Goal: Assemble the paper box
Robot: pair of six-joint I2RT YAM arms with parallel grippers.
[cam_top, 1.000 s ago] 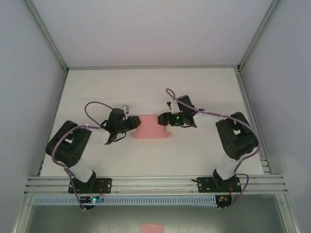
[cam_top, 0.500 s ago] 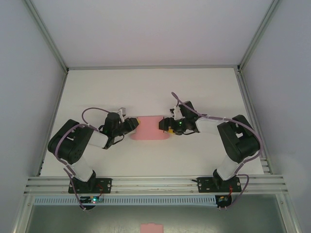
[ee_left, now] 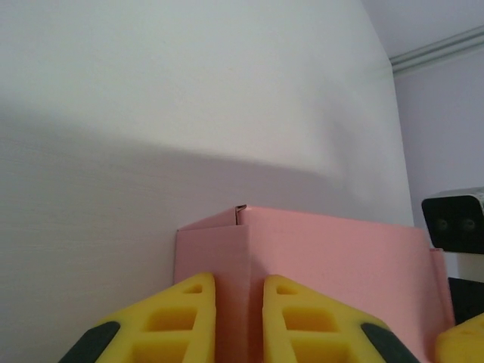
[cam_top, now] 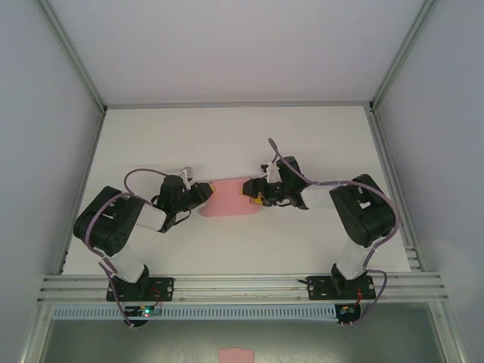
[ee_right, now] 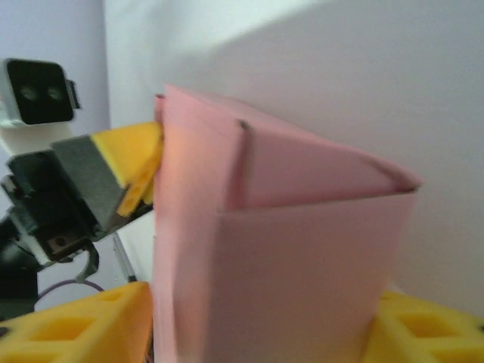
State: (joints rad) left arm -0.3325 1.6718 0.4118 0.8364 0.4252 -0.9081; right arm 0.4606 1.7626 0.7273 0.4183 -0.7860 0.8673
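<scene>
Wide white tabletop (cam_top: 242, 144) under the overhead camera, plain walls on three sides, an aluminium rail (cam_top: 242, 283) running across the near edge. The left arm (cam_top: 113, 227) bends in from its corner and the right arm (cam_top: 363, 215) from the other, both reaching toward the centre.

Right between them sits the paper box (cam_top: 231, 198): pink card, folded up into a low rectangular shape, lying about the middle of the tabletop.

The left claw (cam_top: 203, 194) is on the box's left end. From the left wrist, its two yellow fingers (ee_left: 170, 321) stand close together with an upright corner edge of the pink card pinched between them, so it is clamped on the box.

The right claw (cam_top: 252, 193) is on the opposite end. From the right wrist, the box's end fills the whole gap, a yellow finger against each side wall, so this is a wide grip across the card. That view is blurred.

Down below the rail lies a small pink paper scrap (cam_top: 234, 355).
</scene>
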